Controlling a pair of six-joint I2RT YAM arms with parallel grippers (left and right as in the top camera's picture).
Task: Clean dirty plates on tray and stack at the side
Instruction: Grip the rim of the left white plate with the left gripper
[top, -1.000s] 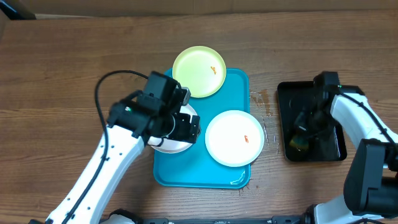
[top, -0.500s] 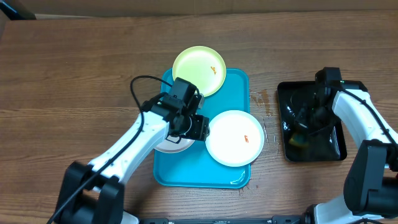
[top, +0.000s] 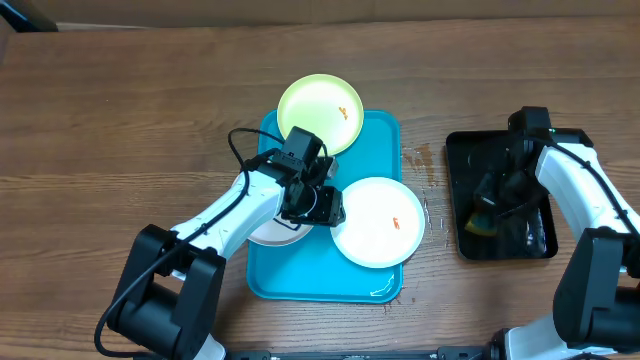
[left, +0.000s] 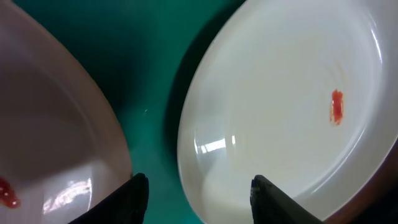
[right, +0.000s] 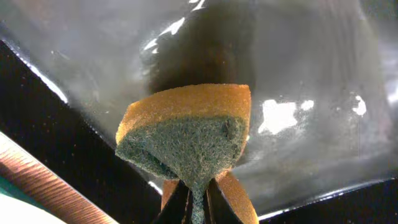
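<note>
Wood-grain tabletop (top: 100, 100) filled the overhead view, with the turquoise tray (top: 385, 140) near its middle and a smaller black tray (top: 458, 170) well apart from it at three o'clock. All three plates sat on the turquoise tray, none of them stacked. The yellow-green plate (top: 320, 112) lay at the tray's twelve o'clock and overhung its far rim, with an orange smear (top: 343, 110) toward its three o'clock side. The white plate (top: 378, 222) rested at about four o'clock, its own smear showing just past its centre. The other white plate (top: 272, 236) lay at about eight o'clock, reaching over the tray's rim and largely hidden under the left arm. The left gripper (top: 322, 205) hung low between the two white plates. In the left wrist view its fingers (left: 134, 196) stood apart, unclenched, with the nine o'clock rim of the white plate (left: 280, 93) and a strip of bare tray between them – neither finger could be seen pressing on the plate. Over the black tray, the right gripper (right: 194, 208) was clamped on a sponge (right: 186, 130) – orange body, green scouring face – pinched at its lower end and standing above the glossy tray floor.
</note>
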